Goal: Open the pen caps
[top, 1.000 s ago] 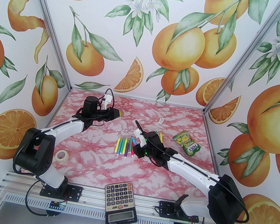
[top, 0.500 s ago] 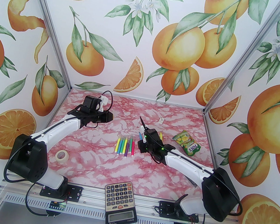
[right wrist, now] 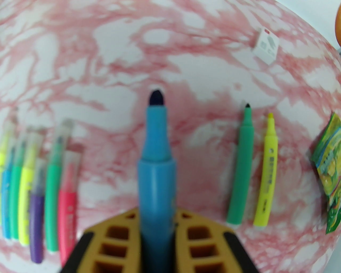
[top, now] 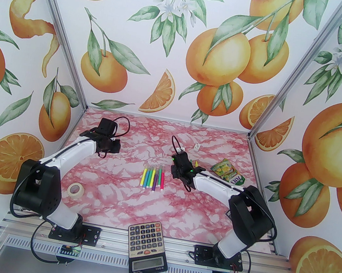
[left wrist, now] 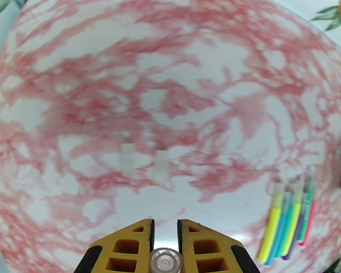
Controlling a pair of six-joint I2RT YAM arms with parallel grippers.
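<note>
- Left gripper (left wrist: 165, 226) is clamped on one clear cap (left wrist: 166, 262), which sits between its yellow fingers (left wrist: 128, 245) with the open mouth facing the wrist camera. It hangs over the far left part of the pink marbled table (top: 122, 195).
- Two more loose caps (left wrist: 128, 160), pale and blurred in the left wrist view, lie side by side on the table just beyond that gripper, slightly apart.
- Right gripper (right wrist: 157, 213) grips one blue pen (right wrist: 155, 149) by its barrel. The pen's dark tip is bare and points away from the wrist, above the table right of centre.
- Seven capped pens (top: 153, 178) lie in a tight row at mid table, between the two grippers. From left to right they are yellow, blue, green, yellow, purple, green and pink. Each has a see-through cap on its far end.
- Two uncapped pens lie side by side to the right of the right gripper, one green pen (right wrist: 241, 165) and one yellow pen (right wrist: 266, 170), with their tips pointing to the far side.
- That makes ten pens: seven capped, three open.
- One green-yellow snack pouch (top: 228, 173) lies further right, near the right wall.
- One small white tag (top: 196, 146) lies far of the right gripper.
- One roll of tape (top: 76, 189) rests near the left arm, and one calculator (top: 147, 248) lies at the near edge.
</note>
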